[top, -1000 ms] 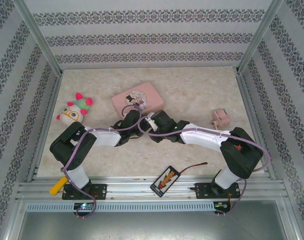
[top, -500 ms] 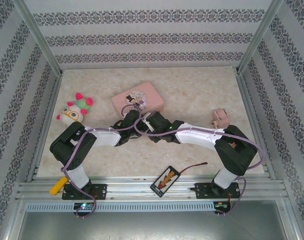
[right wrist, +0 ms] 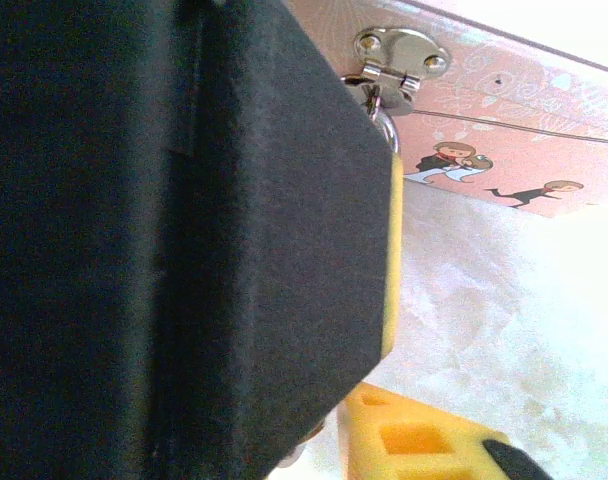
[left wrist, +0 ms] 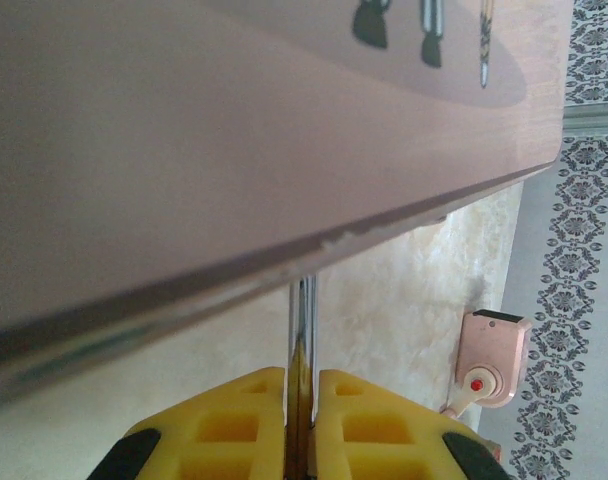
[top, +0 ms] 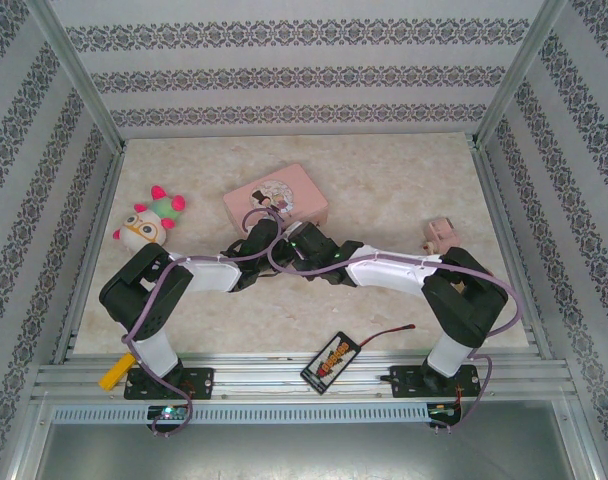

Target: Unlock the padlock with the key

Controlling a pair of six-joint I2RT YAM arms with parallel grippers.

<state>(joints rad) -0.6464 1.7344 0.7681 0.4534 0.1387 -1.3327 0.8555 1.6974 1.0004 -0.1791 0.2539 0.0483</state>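
Observation:
The pink tin box point(top: 276, 194) lies at mid-table, and both grippers meet at its near edge. My left gripper point(top: 260, 236) point(left wrist: 302, 378) is shut on the padlock point(left wrist: 300, 362). It shows edge-on as a brass sliver between the yellow fingers, its silver shackle point(left wrist: 303, 305) rising to the tin's underside point(left wrist: 234, 130). My right gripper point(top: 297, 244) sits tight against the left one. In the right wrist view a black body blocks the jaws; one yellow finger point(right wrist: 416, 440) shows below the tin's clasp point(right wrist: 398, 54). The key is hidden.
A plush owl toy point(top: 144, 224) lies at the left. A small pink device point(top: 440, 236) point(left wrist: 492, 356) sits to the right. A phone-like card point(top: 331, 360) and a thin red wire point(top: 389, 333) lie near the front rail, a yellow handle point(top: 114, 372) by the left base.
The right arm has slid slightly left, its gripper still beside the left gripper at the tin's edge. The left arm and tin have stayed put.

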